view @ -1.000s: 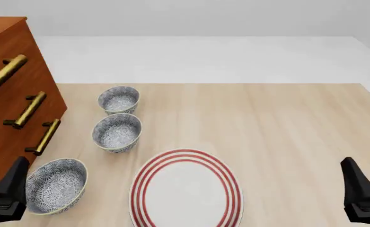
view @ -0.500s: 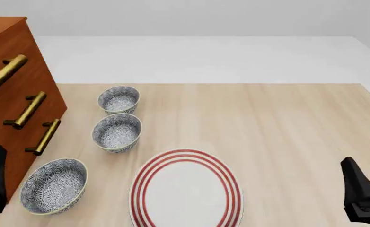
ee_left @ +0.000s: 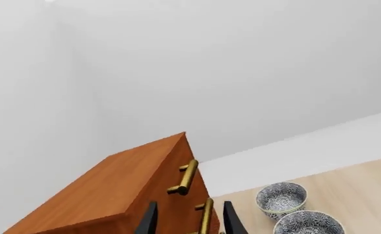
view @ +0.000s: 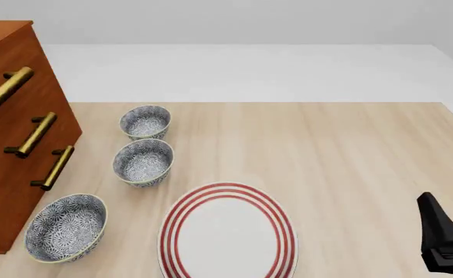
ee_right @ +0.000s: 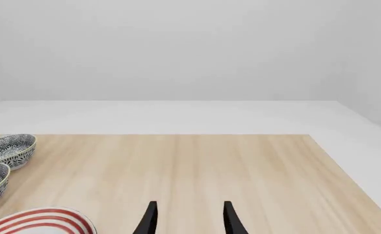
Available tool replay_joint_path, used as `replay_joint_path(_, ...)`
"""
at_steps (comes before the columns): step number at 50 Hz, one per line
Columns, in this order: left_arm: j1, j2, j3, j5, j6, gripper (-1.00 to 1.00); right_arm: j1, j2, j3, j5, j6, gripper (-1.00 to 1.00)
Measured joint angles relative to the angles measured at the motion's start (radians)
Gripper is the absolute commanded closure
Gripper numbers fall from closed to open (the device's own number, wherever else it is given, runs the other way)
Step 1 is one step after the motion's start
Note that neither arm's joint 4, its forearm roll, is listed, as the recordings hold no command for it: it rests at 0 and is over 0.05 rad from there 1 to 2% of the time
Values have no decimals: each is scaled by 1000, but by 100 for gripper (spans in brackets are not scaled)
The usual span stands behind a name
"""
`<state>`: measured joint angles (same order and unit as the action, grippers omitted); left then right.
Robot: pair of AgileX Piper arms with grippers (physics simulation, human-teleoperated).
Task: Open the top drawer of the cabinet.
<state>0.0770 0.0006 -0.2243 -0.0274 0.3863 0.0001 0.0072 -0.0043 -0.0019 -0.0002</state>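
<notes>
Top drawer (view: 10,75) of the reddish-brown cabinet (view: 6,174) sat flush with the chest's face at the upper left of the front view, its brass bar handle (view: 7,88) running diagonally above the handles of the two lower drawers (view: 33,145). The cabinet stood on the left edge of the pale wooden worktop (view: 350,156).

Three patterned blue-and-white bowls lined up just right of the cabinet: the far bowl (view: 145,121) near the middle drawer's level, the middle bowl (view: 142,162) just below it, and the near bowl (view: 64,227) at lower left, close beside the cabinet's base. A white plate with red rings (view: 228,234) lay at bottom centre.

From the left wrist view, the left hand (ee_left: 190,224) showed two dark fingertips parted and holding nothing, with the cabinet's front and the middle drawer's handle framed between them and the top handle above; the front view did not show this hand. The right hand (ee_right: 189,219) hung over bare worktop, its fingertips likewise apart and empty; in the front view it appeared at the lower right corner, well apart from the cabinet.
</notes>
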Motion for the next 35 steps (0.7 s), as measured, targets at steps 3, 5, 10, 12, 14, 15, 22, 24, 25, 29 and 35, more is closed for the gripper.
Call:
replay_joint_path(3, -10, 0, 1, -21, 45, -100, 0, 0, 0, 0, 0, -100)
replay_joint_path(5, -16, 0, 1, -29, 70, -100, 0, 0, 0, 0, 0, -100)
replay_joint_path(10, -32, 0, -1, -45, 129, -100, 0, 0, 0, 0, 0, -100)
replay_joint_path(12, -36, 0, -1, -50, 149, -100, 0, 0, 0, 0, 0, -100)
replay_joint_path(14, -40, 0, 1, -59, 172, -100, 0, 0, 0, 0, 0, -100)
replay_joint_path(15, -43, -1, 3, -64, 184, -100, 0, 0, 0, 0, 0, -100)
replay_joint_path(22, -58, -1, 11, -90, 258, -100, 0, 0, 0, 0, 0, -100)
replay_joint_path(24, -63, -1, 14, -97, 279, -100, 0, 0, 0, 0, 0, -100)
replay_joint_path(25, -65, -1, 16, -100, 289, -100, 0, 0, 0, 0, 0, -100)
replay_joint_path(29, -73, -1, 22, -112, 327, -100, 0, 0, 0, 0, 0, -100)
replay_joint_path(35, -94, -1, 30, -117, 380, -100, 0, 0, 0, 0, 0, -100)
